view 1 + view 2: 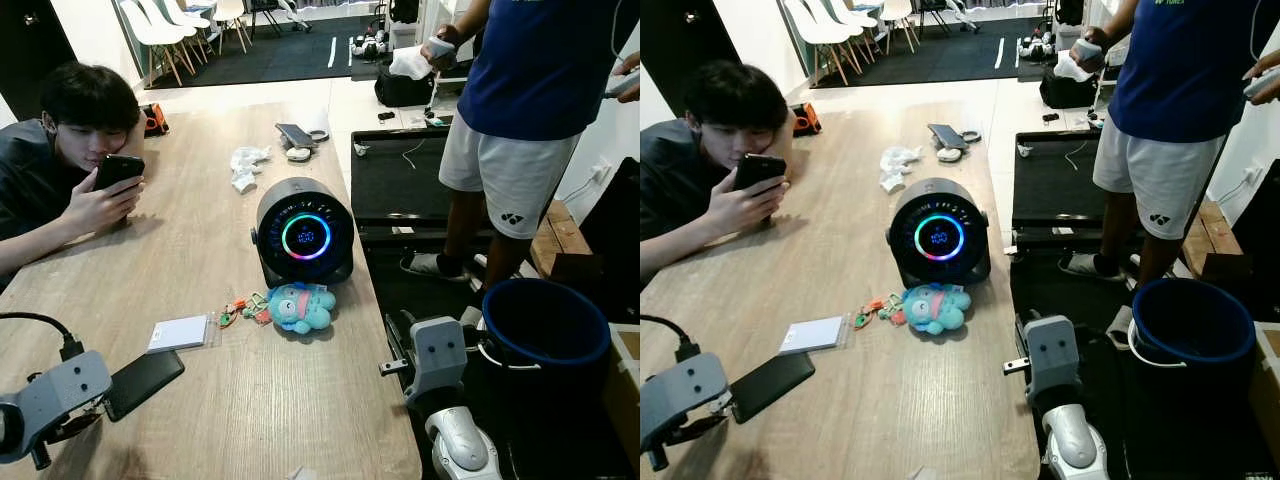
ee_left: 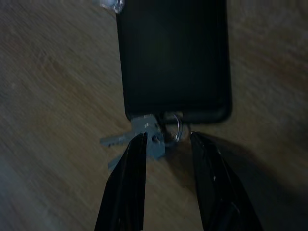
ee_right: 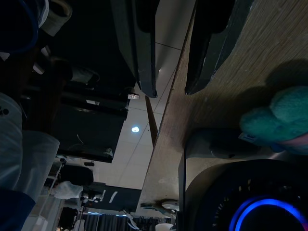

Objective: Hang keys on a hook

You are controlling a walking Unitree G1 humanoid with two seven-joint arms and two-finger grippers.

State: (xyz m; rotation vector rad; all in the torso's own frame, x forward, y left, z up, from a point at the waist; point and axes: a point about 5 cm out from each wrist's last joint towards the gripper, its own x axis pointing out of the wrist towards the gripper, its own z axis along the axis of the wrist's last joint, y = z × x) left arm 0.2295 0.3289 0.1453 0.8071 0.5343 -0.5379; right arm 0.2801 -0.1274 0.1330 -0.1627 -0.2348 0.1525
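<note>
The left gripper [image 2: 166, 144] hovered low over the wooden surface [image 1: 200, 250] at its near left corner, its jaws apart and straddling a bunch of keys [image 2: 144, 137]. The left wrist view showed what the head views hid behind the wrist housing: the silver keys and their ring [image 2: 172, 126] lay flat on the wood, the ring through a slot in the near end of a black card holder, with one black finger [image 2: 126, 185] on either side of them and neither yet closed on the metal. From the head, the same black card holder appeared as a dark slab just beside the grey left wrist, with a clear card holder [image 1: 180, 333] near it.

Further along the surface a teal plush toy [image 1: 300, 307] lay against the foot of a round black speaker [image 1: 305, 235] with a glowing coloured ring, and small orange and green trinkets [image 1: 240, 308] sat between the plush and the clear card holder.

The right gripper [image 3: 171, 89] hung off the surface's right edge, its jaws apart and holding nothing. The right wrist view looked along the fingers at the surface edge, the plush and the speaker's blue ring.

A seated person [image 1: 60, 160] leaned on the far left of the surface holding a phone. Another person [image 1: 520, 110] in a blue shirt stood at the right, near a blue-rimmed bucket [image 1: 545, 325].
</note>
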